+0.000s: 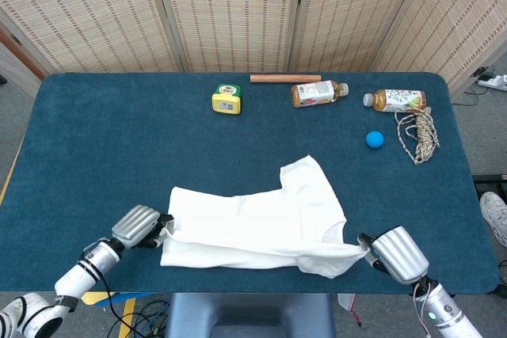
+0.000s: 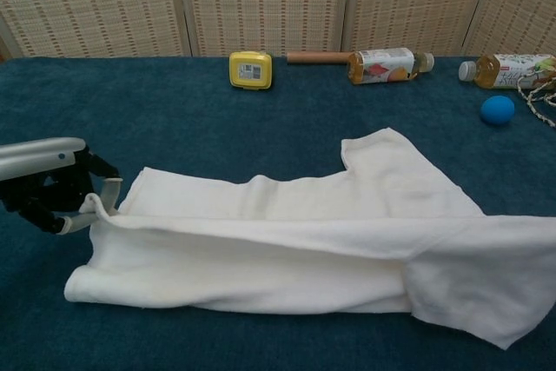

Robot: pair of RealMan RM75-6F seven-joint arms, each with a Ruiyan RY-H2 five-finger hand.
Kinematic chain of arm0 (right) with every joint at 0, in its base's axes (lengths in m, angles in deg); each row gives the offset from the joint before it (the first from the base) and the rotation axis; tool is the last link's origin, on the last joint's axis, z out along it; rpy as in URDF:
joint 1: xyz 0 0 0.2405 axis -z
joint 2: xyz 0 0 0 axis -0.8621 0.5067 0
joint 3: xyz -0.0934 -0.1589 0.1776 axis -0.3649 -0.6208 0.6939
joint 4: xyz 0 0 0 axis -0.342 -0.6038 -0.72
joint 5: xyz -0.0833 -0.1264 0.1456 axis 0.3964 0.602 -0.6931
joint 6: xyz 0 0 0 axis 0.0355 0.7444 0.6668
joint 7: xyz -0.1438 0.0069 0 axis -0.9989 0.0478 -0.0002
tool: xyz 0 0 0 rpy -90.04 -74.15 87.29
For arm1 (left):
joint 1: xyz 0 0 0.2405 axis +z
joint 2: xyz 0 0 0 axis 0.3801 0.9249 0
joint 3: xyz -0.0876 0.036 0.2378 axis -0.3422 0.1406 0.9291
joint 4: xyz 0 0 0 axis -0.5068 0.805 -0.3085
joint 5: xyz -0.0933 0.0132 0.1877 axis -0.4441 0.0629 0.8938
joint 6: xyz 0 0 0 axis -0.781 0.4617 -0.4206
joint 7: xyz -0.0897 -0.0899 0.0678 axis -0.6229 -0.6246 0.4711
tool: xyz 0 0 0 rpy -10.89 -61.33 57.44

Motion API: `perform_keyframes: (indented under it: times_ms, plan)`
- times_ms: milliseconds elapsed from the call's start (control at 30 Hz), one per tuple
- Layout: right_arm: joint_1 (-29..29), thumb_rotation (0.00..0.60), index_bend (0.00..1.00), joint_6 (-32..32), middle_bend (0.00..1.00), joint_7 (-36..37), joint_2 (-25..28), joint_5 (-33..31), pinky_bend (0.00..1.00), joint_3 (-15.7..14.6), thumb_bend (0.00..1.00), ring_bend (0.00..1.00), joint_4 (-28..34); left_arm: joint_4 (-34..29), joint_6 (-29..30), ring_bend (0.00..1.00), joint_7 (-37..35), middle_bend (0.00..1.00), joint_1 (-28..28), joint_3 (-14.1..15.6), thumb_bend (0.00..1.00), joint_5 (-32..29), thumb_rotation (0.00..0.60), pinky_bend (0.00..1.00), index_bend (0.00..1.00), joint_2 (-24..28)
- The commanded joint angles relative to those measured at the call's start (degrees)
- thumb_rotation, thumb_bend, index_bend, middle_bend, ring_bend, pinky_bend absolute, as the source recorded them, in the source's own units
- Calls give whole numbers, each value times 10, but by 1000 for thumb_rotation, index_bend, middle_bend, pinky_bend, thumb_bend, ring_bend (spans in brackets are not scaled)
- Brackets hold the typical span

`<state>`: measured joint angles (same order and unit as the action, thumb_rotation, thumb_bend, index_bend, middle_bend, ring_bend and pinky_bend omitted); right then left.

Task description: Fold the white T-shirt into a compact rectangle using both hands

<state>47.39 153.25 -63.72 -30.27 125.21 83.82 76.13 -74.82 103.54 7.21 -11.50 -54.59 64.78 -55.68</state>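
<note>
The white T-shirt (image 1: 261,223) (image 2: 287,241) lies near the table's front edge, its near half lifted and carried over the far half. My left hand (image 1: 139,225) (image 2: 48,184) pinches the shirt's left corner, raised just above the cloth. My right hand (image 1: 396,252) grips the shirt's right corner at the front right; the chest view does not show this hand, only the hanging sleeve (image 2: 486,288).
Along the far edge sit a yellow tub, a wooden rod (image 1: 285,78), and two bottles (image 1: 318,93) (image 1: 398,100). A blue ball (image 1: 375,139) and a coiled rope (image 1: 420,134) lie at the right.
</note>
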Motion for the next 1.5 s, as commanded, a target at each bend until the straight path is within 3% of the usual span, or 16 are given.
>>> perform_keyframes:
  times_ms: [33, 333, 800, 1500]
  plan:
    - [-4, 600, 844, -9, 971, -9, -6, -11, 1000, 9, 644, 1000, 1, 19, -25, 885, 5, 950, -20, -15, 516, -15, 600, 976, 647, -12]
    - [-23, 600, 843, -28, 971, -32, -33, -30, 1000, 35, 644, 1000, -13, 78, -93, 885, 24, 950, -68, -42, 516, -61, 600, 976, 646, -50]
    - [-64, 600, 843, -78, 971, -36, -62, -69, 1000, 66, 644, 1000, -43, 130, -152, 885, 33, 950, -105, -66, 515, -120, 600, 976, 619, -82]
    - [-113, 600, 844, -118, 971, 3, -120, -86, 1000, 71, 644, 1000, -136, 164, -173, 885, 56, 950, -112, -78, 514, -178, 600, 976, 564, -101]
